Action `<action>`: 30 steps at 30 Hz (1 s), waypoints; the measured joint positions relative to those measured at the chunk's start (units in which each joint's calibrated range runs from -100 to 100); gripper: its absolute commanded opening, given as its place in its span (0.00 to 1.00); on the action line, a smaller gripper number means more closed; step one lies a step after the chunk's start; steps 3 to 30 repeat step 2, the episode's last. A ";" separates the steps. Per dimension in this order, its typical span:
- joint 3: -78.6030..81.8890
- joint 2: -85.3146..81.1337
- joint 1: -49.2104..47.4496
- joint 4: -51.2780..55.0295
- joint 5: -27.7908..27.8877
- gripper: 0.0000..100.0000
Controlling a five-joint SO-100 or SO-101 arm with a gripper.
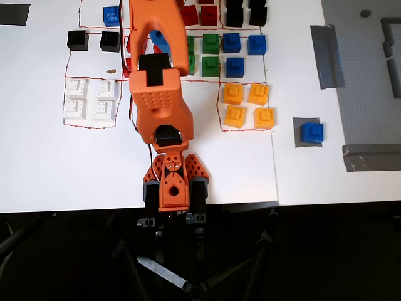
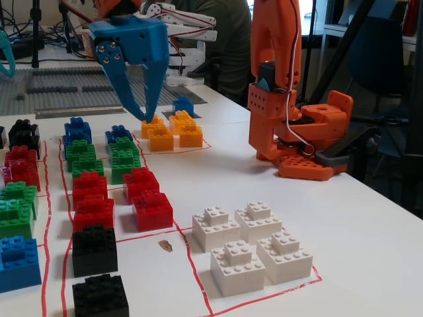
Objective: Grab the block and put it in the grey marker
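The block (image 1: 311,132) is a small blue brick resting on the grey marker (image 1: 298,134), right of the yellow bricks in the overhead view. The fixed view shows the block (image 2: 183,104) far back, behind the yellow bricks, with the marker (image 2: 169,114) under it. My blue gripper (image 2: 142,117) hangs above the rows of coloured bricks, well apart from the block. Its fingers meet at the tips and hold nothing. From overhead the orange arm (image 1: 158,81) hides most of the gripper.
Red-lined fields hold yellow bricks (image 1: 248,105), green bricks (image 1: 210,53), further blue bricks (image 1: 243,52), red bricks (image 2: 151,208), black bricks (image 1: 93,41) and white bricks (image 1: 91,99). A grey studded plate (image 1: 369,69) with tape strips (image 1: 326,55) lies at the right. The arm base (image 1: 171,183) stands at the table's front edge.
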 measured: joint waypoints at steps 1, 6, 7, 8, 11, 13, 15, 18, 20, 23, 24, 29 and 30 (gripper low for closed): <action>0.00 0.00 0.00 0.00 0.00 0.00; 0.00 0.00 0.00 0.00 0.00 0.00; 0.00 0.00 0.00 0.00 0.00 0.00; 0.00 0.00 0.00 0.00 0.00 0.00; 0.00 0.00 0.00 0.00 0.00 0.00; 0.00 0.00 0.00 0.00 0.00 0.00; 0.00 0.00 0.00 0.00 0.00 0.00; 0.00 0.00 0.00 0.00 0.00 0.00; 0.00 0.00 0.00 0.00 0.00 0.00; 0.00 0.00 0.00 0.00 0.00 0.00; 0.00 0.00 0.00 0.00 0.00 0.00; 0.00 0.00 0.00 0.00 0.00 0.00; 0.00 0.00 0.00 0.00 0.00 0.00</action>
